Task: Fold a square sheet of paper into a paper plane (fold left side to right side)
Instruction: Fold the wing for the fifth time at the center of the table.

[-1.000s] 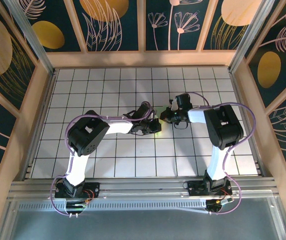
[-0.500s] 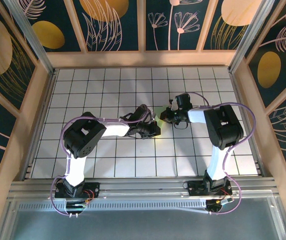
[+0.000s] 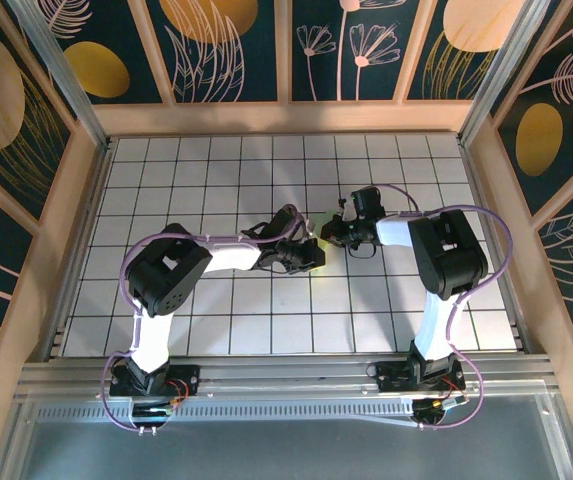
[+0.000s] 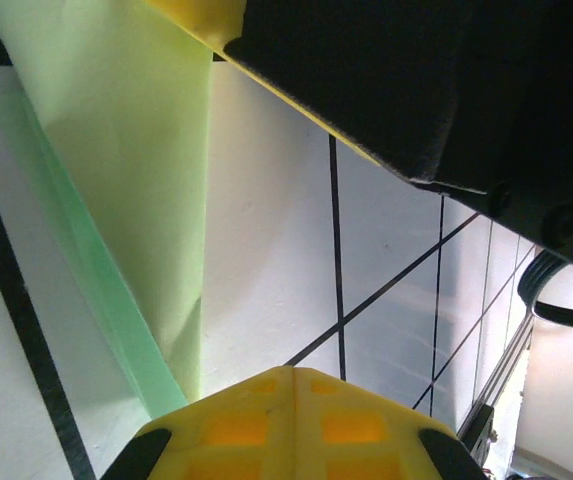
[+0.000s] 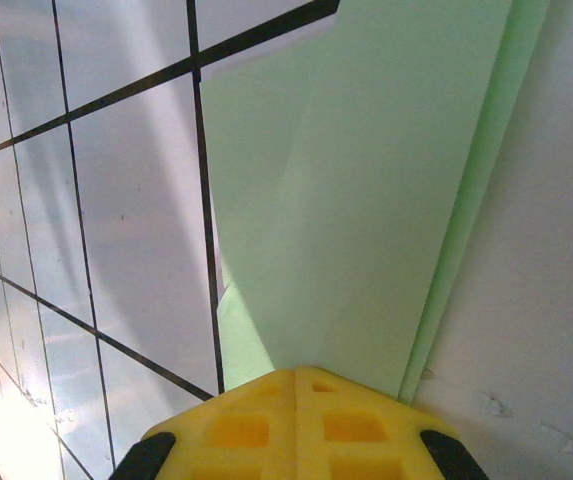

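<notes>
The pale green paper (image 5: 366, 170) lies folded on the white tiles, with layered edges along its right side. My right gripper (image 5: 296, 372) is shut, and its yellow tips rest on the paper's near end. In the left wrist view the paper (image 4: 116, 140) is a long strip with a darker green folded edge. My left gripper (image 4: 291, 370) is shut, its tips on the bare tile just right of that strip. The right arm's black body (image 4: 446, 90) hangs close above. In the top view the left gripper (image 3: 309, 256) and the right gripper (image 3: 328, 236) meet mid-table and cover most of the paper.
The table of white grid tiles (image 3: 266, 160) is ringed by a wooden frame (image 3: 286, 118) and patterned walls. An aluminium rail (image 3: 286, 375) runs along the near edge by the arm bases. The two arms crowd the centre.
The left arm's elbow has swung a little to the left, and its gripper has shifted slightly toward the near edge. The right arm has stayed where it was.
</notes>
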`<state>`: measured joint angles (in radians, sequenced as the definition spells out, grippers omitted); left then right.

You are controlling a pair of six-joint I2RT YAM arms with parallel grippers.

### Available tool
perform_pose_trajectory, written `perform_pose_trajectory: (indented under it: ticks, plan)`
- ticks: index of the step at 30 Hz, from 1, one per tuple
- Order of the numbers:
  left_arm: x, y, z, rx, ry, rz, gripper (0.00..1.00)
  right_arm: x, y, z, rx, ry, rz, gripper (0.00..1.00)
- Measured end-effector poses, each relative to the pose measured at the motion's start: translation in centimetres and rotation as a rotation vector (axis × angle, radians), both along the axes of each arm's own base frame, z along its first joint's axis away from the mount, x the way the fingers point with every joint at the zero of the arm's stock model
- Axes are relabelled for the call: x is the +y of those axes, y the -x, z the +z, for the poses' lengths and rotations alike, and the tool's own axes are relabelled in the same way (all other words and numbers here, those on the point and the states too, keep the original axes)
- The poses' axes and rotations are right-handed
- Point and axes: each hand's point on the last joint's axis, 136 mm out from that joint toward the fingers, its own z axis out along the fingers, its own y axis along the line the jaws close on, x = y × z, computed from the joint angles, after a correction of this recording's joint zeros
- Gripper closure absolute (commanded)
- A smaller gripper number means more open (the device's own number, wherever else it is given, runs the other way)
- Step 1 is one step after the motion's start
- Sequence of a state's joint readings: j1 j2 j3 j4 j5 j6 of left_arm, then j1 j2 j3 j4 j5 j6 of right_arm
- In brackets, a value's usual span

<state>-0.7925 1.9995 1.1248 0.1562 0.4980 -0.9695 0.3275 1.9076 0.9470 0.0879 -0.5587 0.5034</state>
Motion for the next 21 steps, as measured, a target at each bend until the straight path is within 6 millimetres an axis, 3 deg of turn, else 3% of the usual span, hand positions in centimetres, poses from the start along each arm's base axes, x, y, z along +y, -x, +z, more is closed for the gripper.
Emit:
perform_pose_trajectory:
  ticks: [21]
  plan:
    - [0.5,0.3,-1.2,0.01,-0.038,-0.009,0.95,0.0,0.0,0.0,-0.002,0.005,0.004,1.0]
